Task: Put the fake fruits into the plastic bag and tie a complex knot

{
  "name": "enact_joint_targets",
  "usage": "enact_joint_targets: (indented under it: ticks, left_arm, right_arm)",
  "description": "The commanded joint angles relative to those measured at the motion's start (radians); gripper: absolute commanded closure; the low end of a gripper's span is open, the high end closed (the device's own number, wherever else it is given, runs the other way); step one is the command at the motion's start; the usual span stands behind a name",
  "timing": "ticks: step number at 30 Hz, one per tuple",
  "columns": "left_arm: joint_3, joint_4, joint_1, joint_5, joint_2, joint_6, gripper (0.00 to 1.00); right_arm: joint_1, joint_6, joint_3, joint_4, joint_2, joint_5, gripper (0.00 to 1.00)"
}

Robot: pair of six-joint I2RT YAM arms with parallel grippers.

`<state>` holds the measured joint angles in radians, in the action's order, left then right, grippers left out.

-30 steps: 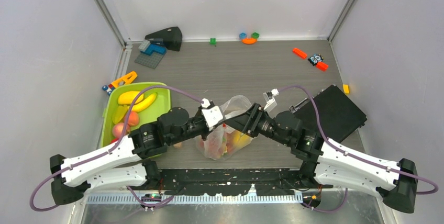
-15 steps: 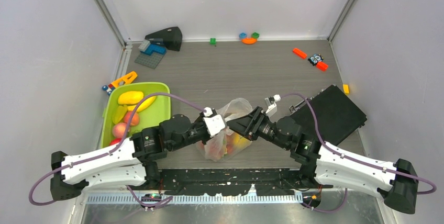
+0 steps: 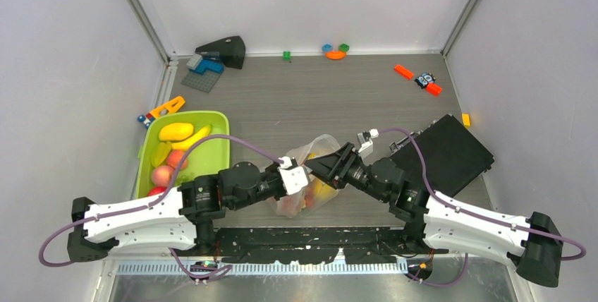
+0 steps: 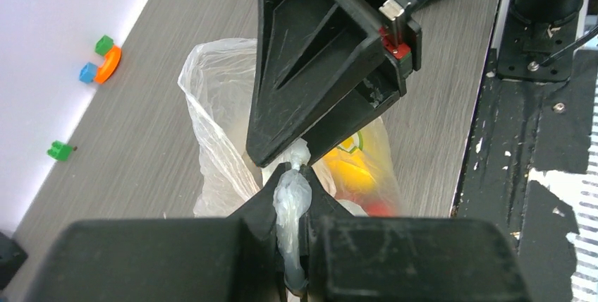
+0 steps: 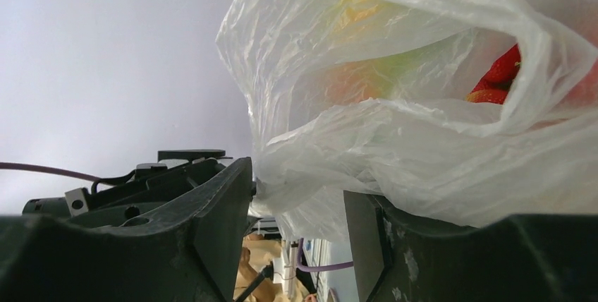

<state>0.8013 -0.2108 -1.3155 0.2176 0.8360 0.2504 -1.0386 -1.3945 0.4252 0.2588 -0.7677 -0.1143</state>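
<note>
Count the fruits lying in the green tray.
6: yellow mango and yellow banana at the far end, greenish banana by the left wall, red-orange fruit in the middle, peach nearer, red fruit at the left arm, which may hide more.

Seen from above, both claws meet over the plastic bag (image 3: 319,148) and hide its middle. The left claw (image 4: 293,200) has its fingers cut off by the bottom edge of its own view, with a twisted strand of the bag pinched between them. Bag film fills the gap of the right claw (image 5: 300,196); whether it clamps the film or only stands around it cannot be told. The fake fruits (image 5: 497,76) inside are mostly smears of colour behind the plastic. The left arm (image 3: 141,217) covers the near right corner of the green tray (image 3: 218,122). The toys (image 3: 336,51) at the far edge of the desk (image 3: 282,97) are small green, blue and orange pieces.
</note>
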Motion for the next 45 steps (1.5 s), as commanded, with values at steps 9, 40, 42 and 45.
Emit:
enact_joint_targets:
  ticks: [9,40,42,45]
  left_arm:
    - [0.015,0.071,-0.09,0.121,0.059,0.107,1.0]
    - [0.588,-0.409,0.094,-0.149,0.026,-0.293,0.01]
    - [0.556,-0.373,0.177,-0.198,0.001,-0.329,0.01]
    - [0.53,-0.353,0.258,-0.261,-0.009,-0.381,0.01]
  right_arm:
    - [0.003,-0.014,0.026,0.086,-0.054,-0.002,0.52]
    - [0.311,0.783,0.541,-0.076,-0.229,0.535,0.95]
    - [0.329,0.857,0.608,-0.117,-0.285,0.653,0.95]
    - [0.337,0.908,0.63,-0.091,-0.328,0.774,0.95]
